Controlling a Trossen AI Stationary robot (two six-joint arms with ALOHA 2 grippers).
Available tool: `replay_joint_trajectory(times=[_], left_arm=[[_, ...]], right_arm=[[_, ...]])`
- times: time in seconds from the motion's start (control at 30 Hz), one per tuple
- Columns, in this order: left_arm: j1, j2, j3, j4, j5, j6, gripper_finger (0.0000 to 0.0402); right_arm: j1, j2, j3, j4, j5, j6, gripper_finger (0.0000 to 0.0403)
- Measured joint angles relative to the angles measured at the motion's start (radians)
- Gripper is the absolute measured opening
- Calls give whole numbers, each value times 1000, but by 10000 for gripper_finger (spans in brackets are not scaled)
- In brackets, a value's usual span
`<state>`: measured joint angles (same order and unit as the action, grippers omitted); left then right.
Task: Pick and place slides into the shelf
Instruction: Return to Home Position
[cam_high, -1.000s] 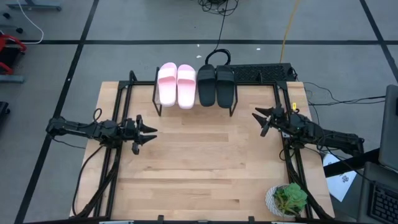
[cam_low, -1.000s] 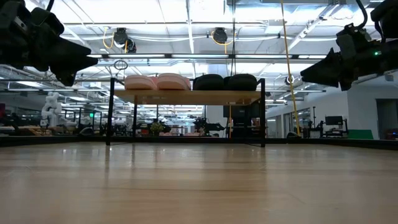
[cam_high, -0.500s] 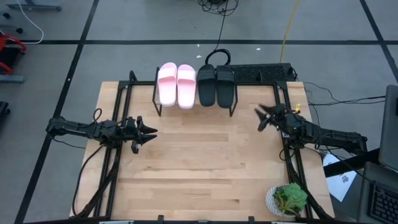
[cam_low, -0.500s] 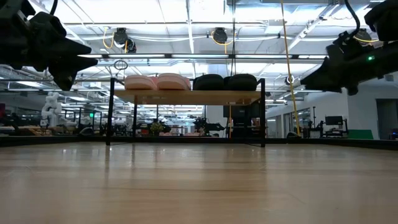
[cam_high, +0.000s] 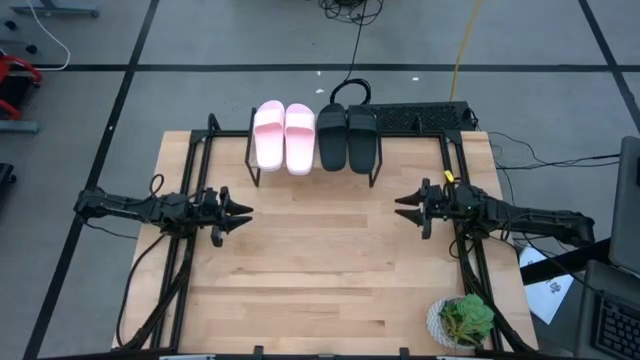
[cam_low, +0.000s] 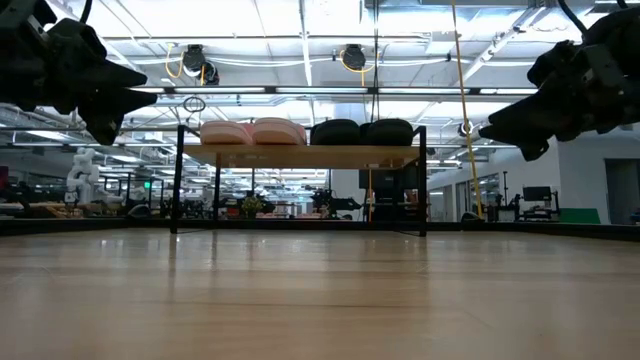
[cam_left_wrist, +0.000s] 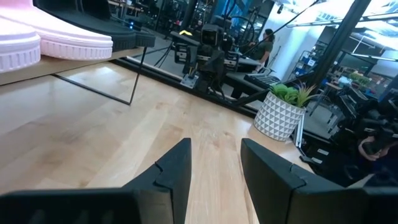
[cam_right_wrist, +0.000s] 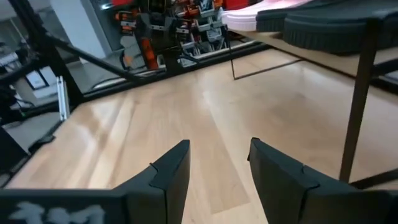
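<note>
Two pale pink slides (cam_high: 284, 137) and two black slides (cam_high: 347, 136) lie side by side, soles down, on the low shelf (cam_high: 312, 170) at the table's far edge; the low view shows them on its plank top (cam_low: 300, 155). My left gripper (cam_high: 245, 213) hovers open over the table's left part, well short of the shelf. My right gripper (cam_high: 402, 206) hovers open over the right part, below and to the right of the black pair. Both hold nothing.
A potted green plant (cam_high: 462, 320) in a white patterned pot stands at the table's near right corner. Black arm rails (cam_high: 190, 250) run along the table's left and right sides. Bare wood (cam_high: 320, 260) lies between the grippers.
My right gripper has swung from pointing toward the far-left to pointing level at the table's left, moving toward the near edge and slightly left, away from the shelf. In the low view it sinks a little. The slides stay on the shelf.
</note>
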<state>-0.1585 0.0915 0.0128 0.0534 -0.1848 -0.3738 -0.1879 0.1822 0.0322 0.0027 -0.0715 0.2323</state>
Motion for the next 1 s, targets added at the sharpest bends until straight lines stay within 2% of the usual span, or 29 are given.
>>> replay_joint_trajectory(times=[0.33,1.0], left_arm=[[0,0,0,1,0,0,136],[0,0,0,2,0,0,136]], right_arm=[[-2,-1,0,74,-8,-35,155],[-2,0,-1,86,-5,-35,155]])
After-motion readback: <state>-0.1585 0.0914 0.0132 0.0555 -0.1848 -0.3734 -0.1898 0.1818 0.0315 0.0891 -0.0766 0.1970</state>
